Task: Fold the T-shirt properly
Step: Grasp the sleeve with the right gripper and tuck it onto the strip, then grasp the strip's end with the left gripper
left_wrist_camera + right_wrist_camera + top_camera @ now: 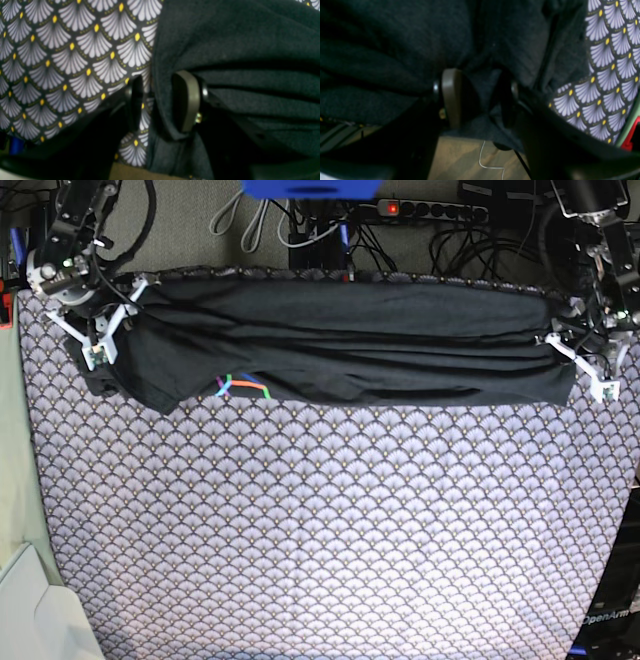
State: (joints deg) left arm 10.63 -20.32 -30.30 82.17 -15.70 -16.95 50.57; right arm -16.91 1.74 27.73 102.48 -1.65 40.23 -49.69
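The dark charcoal T-shirt (340, 340) lies bunched in a long, taut band across the far part of the table, with its rainbow-line print (240, 387) peeking out under the front fold. My left gripper (592, 365) is at the shirt's right end. In the left wrist view the left gripper (160, 105) has shirt fabric (237, 62) between its part-open fingers. My right gripper (100, 340) is at the shirt's left end. In the right wrist view the right gripper (480, 100) is opening at the fabric (395, 50).
The purple-white scallop-patterned cloth (320, 530) covers the table and also shows in the wrist views (62, 62) (607, 87). A power strip (440, 210) and cables lie behind the table. A pale tray corner (30, 610) sits at the front left.
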